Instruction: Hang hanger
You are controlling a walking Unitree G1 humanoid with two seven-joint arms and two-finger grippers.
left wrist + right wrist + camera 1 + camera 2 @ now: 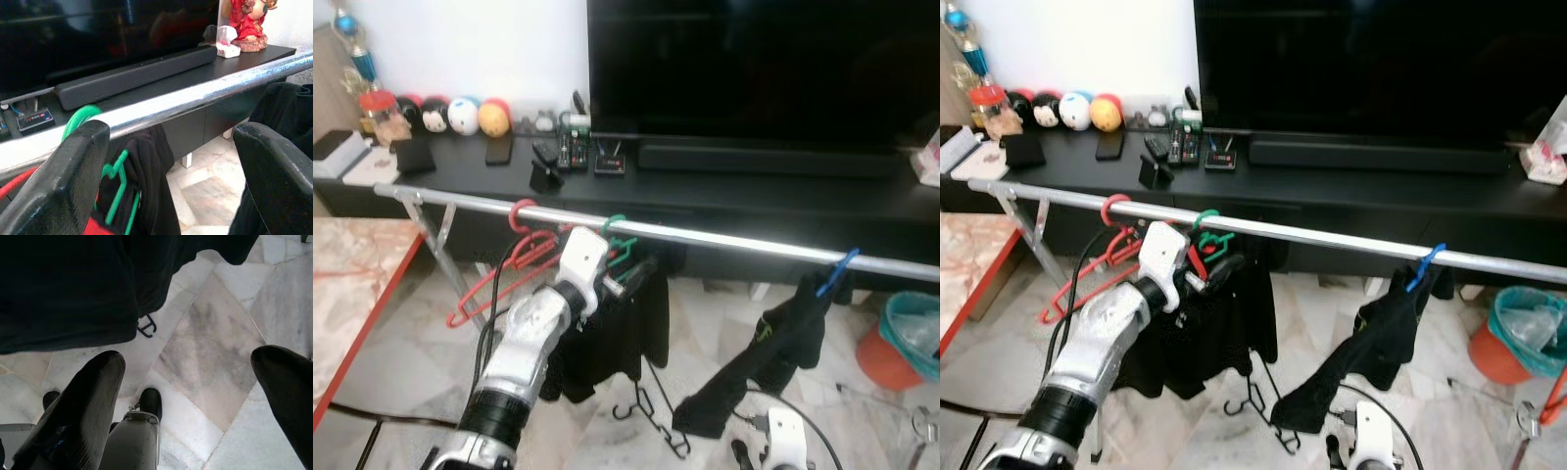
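Observation:
A green hanger [615, 229] hooks over the silver rail [724, 240], and a black garment [628, 328] hangs from it. My left gripper [631, 272] is raised just below the rail beside that hanger. It is open, with the hanger's hook [80, 117] near one finger [73, 166] and nothing held. An empty red hanger [504, 269] hangs on the rail to the left. A blue hanger [837, 269] with dark clothing [773, 352] hangs further right. My right gripper [188, 362] hangs low, open, over the marble floor.
Behind the rail stand a black TV console [754, 186] and a large TV [764, 69]. A marble table with a red edge [352, 284] is at the left. An orange bucket [876, 357] with a teal liner sits at the right.

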